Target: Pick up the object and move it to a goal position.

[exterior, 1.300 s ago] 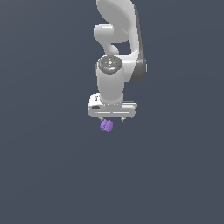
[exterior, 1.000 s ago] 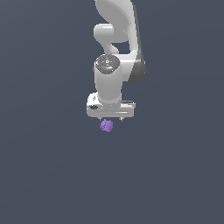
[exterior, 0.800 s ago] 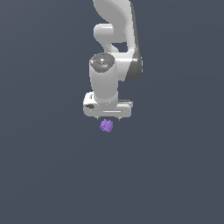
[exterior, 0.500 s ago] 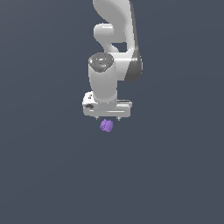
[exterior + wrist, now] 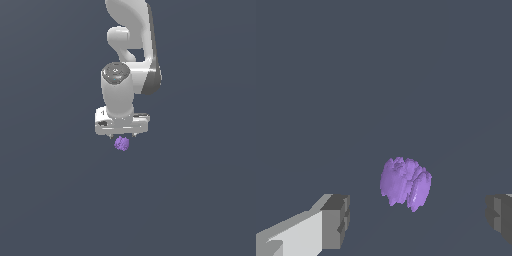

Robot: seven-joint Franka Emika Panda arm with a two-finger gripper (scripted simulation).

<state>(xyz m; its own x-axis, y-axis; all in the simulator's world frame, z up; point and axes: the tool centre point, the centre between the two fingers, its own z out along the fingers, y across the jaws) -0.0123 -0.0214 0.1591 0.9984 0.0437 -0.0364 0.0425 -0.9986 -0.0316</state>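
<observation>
The object (image 5: 122, 144) is a tiny purple bumpy lump lying on the dark grey floor. The white gripper (image 5: 121, 136) hangs straight above it, pointing down. In the wrist view the lump (image 5: 405, 183) lies between the lines of the two grey fingertips (image 5: 335, 221), which stand wide apart with clear gaps on both sides. The gripper (image 5: 416, 216) is open and empty. I cannot tell how high the fingertips are above the floor.
The white arm (image 5: 131, 60) rises above the hand to the exterior view's top edge. A plain dark grey floor (image 5: 200, 200) fills the rest of both views. No goal marker shows.
The hand has shifted slightly toward the exterior view's left and its wrist has turned a little. The purple lump has not moved.
</observation>
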